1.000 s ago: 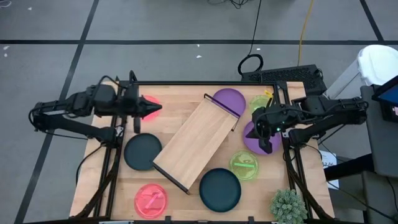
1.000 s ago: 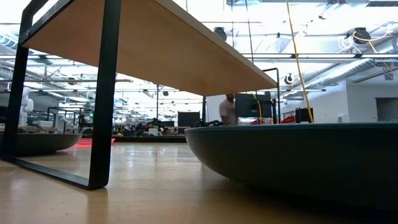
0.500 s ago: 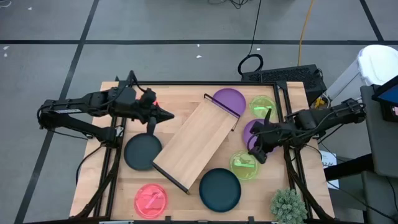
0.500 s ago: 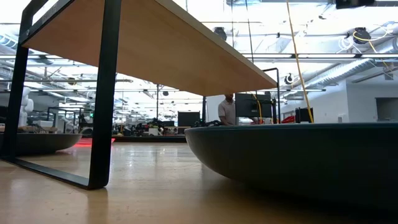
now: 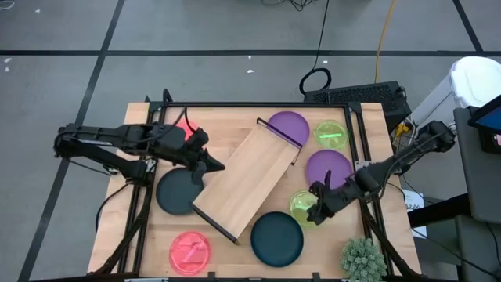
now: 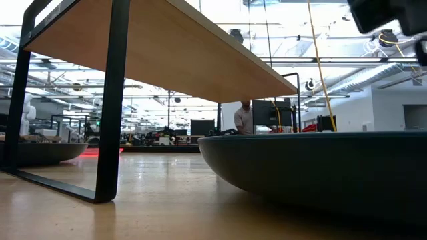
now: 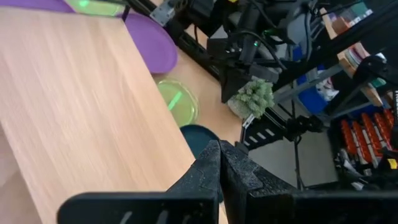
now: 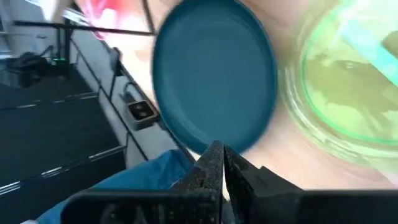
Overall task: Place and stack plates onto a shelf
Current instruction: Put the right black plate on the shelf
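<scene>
The shelf (image 5: 246,178) lies slantwise mid-table, standing on its black frame ends (image 6: 110,100). Around it on the tabletop rest two purple plates (image 5: 288,125) (image 5: 329,168), two lime-green plates (image 5: 330,133) (image 5: 305,205), two dark teal plates (image 5: 276,237) (image 5: 178,190) and a pink plate (image 5: 190,251). Another pink plate (image 5: 185,125) is half hidden under the left arm. My left gripper (image 5: 218,166) is shut at the shelf's left long edge, above the board (image 7: 81,112). My right gripper (image 5: 313,215), also shut, hovers over the nearer lime-green plate (image 8: 348,87), beside the dark teal plate (image 8: 214,74).
A spiky green plant (image 5: 362,258) stands at the table's near right corner. Black frame rails (image 5: 141,204) run along the table's left and right sides. Bare wood shows between the shelf and the far-left corner. A person (image 6: 245,119) stands far off in the room.
My left gripper has travelled from the far-left pink plate toward the right and nearer, reaching the shelf's left edge. My right gripper has moved from the right-hand purple plate toward the near edge, arriving over the nearer lime-green plate. No plate or the shelf has shifted.
</scene>
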{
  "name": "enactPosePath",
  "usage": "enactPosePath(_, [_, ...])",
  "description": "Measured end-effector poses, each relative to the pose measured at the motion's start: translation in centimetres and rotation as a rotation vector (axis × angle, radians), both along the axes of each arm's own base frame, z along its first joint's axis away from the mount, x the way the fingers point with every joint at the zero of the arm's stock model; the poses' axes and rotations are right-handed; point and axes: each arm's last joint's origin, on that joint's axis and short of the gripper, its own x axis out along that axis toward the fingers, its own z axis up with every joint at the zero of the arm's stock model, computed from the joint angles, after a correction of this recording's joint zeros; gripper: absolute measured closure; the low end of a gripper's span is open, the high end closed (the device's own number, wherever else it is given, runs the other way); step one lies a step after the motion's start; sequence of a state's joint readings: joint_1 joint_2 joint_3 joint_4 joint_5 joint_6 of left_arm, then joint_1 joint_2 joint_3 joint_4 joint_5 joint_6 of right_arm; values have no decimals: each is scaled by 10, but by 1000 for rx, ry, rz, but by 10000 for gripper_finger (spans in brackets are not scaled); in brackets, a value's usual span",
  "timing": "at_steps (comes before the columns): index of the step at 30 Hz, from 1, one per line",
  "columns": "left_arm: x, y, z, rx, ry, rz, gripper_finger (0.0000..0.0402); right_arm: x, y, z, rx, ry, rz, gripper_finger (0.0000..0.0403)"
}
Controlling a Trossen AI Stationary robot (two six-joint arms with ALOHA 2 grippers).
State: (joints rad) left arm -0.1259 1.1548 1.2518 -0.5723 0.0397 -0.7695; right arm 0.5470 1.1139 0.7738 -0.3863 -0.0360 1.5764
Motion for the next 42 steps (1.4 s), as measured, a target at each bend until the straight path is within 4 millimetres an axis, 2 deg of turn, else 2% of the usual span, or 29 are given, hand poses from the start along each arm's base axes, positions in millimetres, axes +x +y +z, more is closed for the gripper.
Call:
enactPosePath(6, [8, -7, -6, -5, 24, 3, 398, 2, 14, -19, -32, 92, -32, 403])
enactPosePath(10, [11, -7, -9, 2, 37, 11, 398, 14, 24, -33, -24, 98, -29, 397])
enactPosePath(16, [14, -7, -11, 29, 40, 17, 398, 27, 33, -46, -3, 85, -39, 349])
enactPosePath(21, [16, -8, -13, 31, 51, 18, 398, 28, 34, -57, -18, 146, -32, 304])
enactPosePath(26, [16, -7, -12, 32, 46, 29, 398, 30, 37, -67, -25, 184, -5, 280])
enactPosePath(35, [17, -7, -11, 33, 23, 34, 398, 32, 38, -74, -54, 192, 8, 274])
enactPosePath(42, [17, -7, -11, 41, 22, 41, 398, 32, 37, -85, -41, 160, 17, 287])
